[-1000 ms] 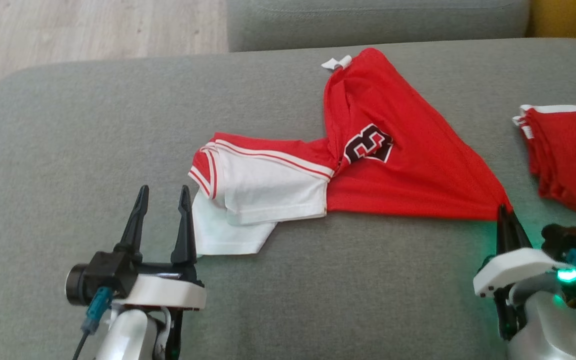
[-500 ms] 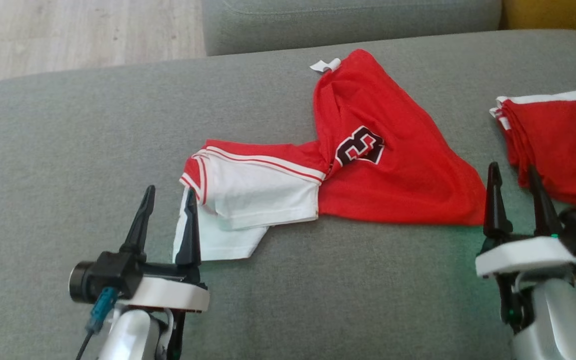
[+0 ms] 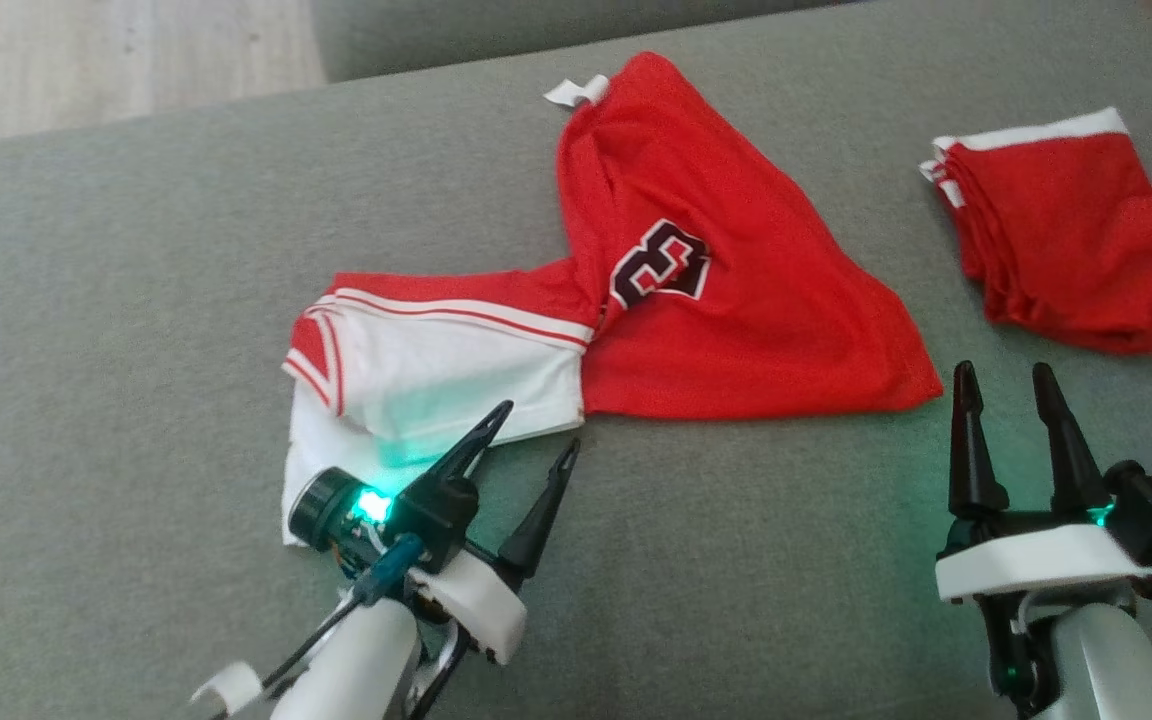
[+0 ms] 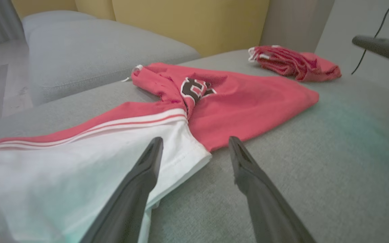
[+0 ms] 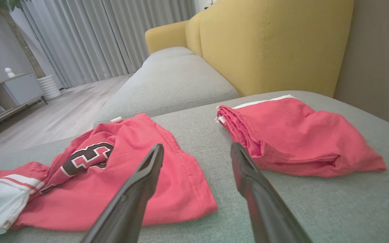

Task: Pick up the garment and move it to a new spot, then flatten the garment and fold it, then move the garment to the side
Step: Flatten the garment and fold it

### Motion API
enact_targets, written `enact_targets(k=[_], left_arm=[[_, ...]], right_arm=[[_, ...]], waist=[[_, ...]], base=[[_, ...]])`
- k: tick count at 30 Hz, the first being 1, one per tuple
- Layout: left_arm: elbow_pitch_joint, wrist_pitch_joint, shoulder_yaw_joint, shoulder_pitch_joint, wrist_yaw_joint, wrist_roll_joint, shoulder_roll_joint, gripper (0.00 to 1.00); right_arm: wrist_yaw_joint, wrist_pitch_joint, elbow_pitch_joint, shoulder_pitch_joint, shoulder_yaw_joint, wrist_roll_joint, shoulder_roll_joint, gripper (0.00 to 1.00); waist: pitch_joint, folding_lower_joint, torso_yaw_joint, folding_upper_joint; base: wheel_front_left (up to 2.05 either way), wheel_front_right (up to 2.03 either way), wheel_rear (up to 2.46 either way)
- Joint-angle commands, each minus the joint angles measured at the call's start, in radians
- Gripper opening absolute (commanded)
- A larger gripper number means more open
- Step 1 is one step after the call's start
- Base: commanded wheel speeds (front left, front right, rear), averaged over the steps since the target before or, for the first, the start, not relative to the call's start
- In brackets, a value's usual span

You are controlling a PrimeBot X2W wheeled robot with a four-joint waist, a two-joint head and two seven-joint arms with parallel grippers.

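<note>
Red-and-white garment (image 3: pixel 766 330) is lying twisted, awaiting flattening; left gripper (image 3: pixel 541 425) and right gripper (image 3: pixel 1002 368) are hovering open-jawed, likely needing corner grips.

One mark can be read from where I stand: a blocky dark numeral (image 3: pixel 661 262), outlined in white, printed on the red part of the garment (image 3: pixel 766 330) lying on the grey sofa (image 3: pixel 136 300). It looks like a 3, turned partly sideways. A fold in the cloth runs right against one side of it and covers its edge, so I cannot tell whether another digit sits beside it. In the right wrist view the same figure shows flatter and clearer, again reading as a 3. A small white tag (image 3: pixel 576 91) sticks out at the garment's far edge; any print on it is too small to read.
</note>
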Motion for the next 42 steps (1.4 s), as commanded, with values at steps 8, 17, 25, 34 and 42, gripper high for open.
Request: enact_targets(k=[8, 17, 25, 34, 42], left_arm=[[0.105, 0.018, -0.007, -0.115, 0.022, 0.066, 0.034, 1.00], [0.193, -0.026, -0.019, -0.160, 0.034, 0.067, 0.030, 1.00], [0.214, -0.038, -0.029, -0.170, 0.026, 0.038, 0.017, 0.00], [0.126, -0.030, -0.022, -0.187, 0.027, 0.024, 0.050, 0.00], [-0.057, 0.109, -0.019, -0.329, 0.004, 0.039, 0.199, 0.00]], right_arm=[[-0.001, -0.011, -0.033, -0.047, 0.025, 0.015, -0.005, 1.00], [-0.001, -0.011, -0.024, -0.050, 0.021, 0.018, -0.005, 1.00], [-0.001, -0.011, -0.014, -0.045, 0.004, 0.011, -0.005, 1.00], [-0.001, -0.011, 0.005, -0.040, 0.004, 0.000, -0.005, 1.00], [-0.001, -0.011, -0.001, -0.048, 0.019, 0.009, -0.005, 1.00]], waist=[[0.045, -0.0001, -0.066, -0.0001], [0.053, -0.0001, -0.099, -0.0001], [0.038, -0.0001, -0.091, -0.0001], [0.007, -0.0001, -0.073, -0.0001], [0.019, -0.0001, -0.083, -0.0001]], base=[[0.00, 0.00, 0.00], [0.00, 0.00, 0.00], [0.00, 0.00, 0.00], [0.00, 0.00, 0.00], [0.00, 0.00, 0.00]])
